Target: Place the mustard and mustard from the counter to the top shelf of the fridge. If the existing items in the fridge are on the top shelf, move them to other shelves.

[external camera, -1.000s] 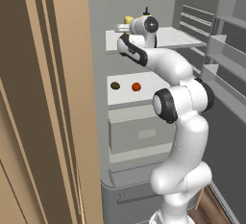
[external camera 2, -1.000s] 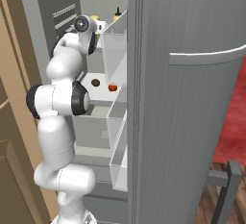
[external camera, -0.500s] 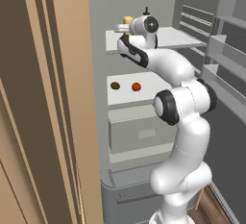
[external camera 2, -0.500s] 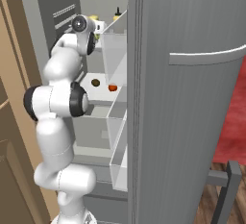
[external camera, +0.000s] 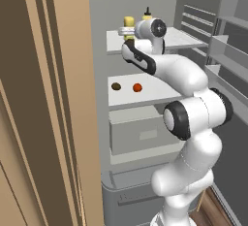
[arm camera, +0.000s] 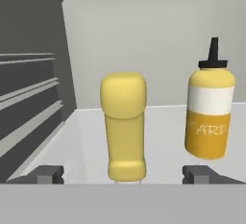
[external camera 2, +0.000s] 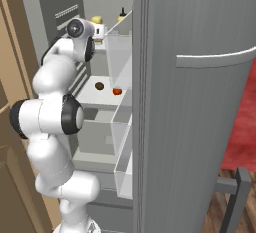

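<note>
Both mustards stand on the fridge's top shelf (external camera: 180, 38). The narrow yellow bottle (arm camera: 123, 124) is straight ahead in the hand view, and the taller amber bottle (arm camera: 210, 112) with its dark nozzle stands to the right of it. My gripper (arm camera: 125, 174) is open, its fingertips (arm camera: 48, 174) spread wide on either side of the yellow bottle and not touching it. From the left base view, both bottles show just behind the hand. The orange-red ball (external camera: 137, 88) and brown lump (external camera: 116, 86) lie on the middle shelf. The counter is out of view.
Below the middle shelf (external camera: 155, 93) is a pale grey drawer box (external camera: 140, 134). The racked fridge door (external camera: 227, 50) stands open on the right. A tan cabinet panel (external camera: 48, 104) runs close along the left. The fridge's open grey door blocks much of the right base view.
The hand has drawn back a little from the top shelf. The mustards and the two small items have not moved.
</note>
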